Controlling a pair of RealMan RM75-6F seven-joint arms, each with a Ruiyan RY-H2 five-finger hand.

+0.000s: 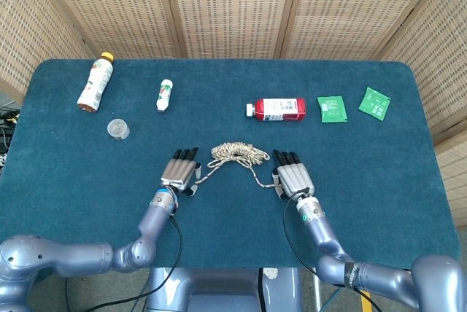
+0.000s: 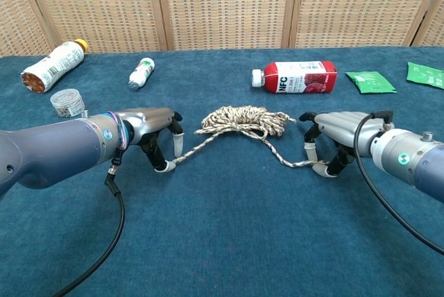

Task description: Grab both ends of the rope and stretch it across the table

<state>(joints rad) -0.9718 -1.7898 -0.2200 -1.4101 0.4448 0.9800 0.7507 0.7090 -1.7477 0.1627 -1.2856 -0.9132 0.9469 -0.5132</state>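
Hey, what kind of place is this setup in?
Probably an indoor robot test station, not a home: a table covered in blue felt, woven screen panels closing it in, and loose practice items such as a rope and a red bottle.

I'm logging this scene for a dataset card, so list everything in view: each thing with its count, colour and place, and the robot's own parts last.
rope: 1, beige and brown, bunched at table centre, one end trailing to each hand
red bottle: 1, red with white cap, lying right of centre
green packets: 2, green, far right; second one
tall bottle: 1, white with orange cap, lying far left
small bottle: 1, white, lying left of centre
round container: 1, clear, left side
table: 1, dark teal cover
wicker screens: tan, behind the table
left hand: 1, silver and black, fingertips at the rope's left end
right hand: 1, silver and black, at the rope's right end
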